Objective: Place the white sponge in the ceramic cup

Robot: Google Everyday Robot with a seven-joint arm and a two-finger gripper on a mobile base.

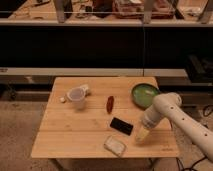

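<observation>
Lying flat near the front edge of the bench, the white sponge is a small pale pad with round corners. Its long side is on a slant. It runs from the back left to the front right, so one short end points at the front right corner of the bench. Nothing is on top of it and nothing touches it.

The tool is just to the right of the sponge and a little farther back. It hangs at the end of a fat white arm that comes in from the right side. The tool points down at the bench and its tip looks pale yellow. I cannot tell if the tool is open or closed. I cannot tell if it touches the wood. It does not touch the sponge, and I see nothing held in it.

A black slab lies between the sponge and the middle of the bench, just left of the tool. It is on a slant too, much like the sponge.

The ceramic cup stands upright far back on the left, well apart from the sponge. Its wide mouth faces up. A tiny white lump sits just left of the cup. A small red thing lies near the middle. A green bowl sits at the back right, close to the arm.
</observation>
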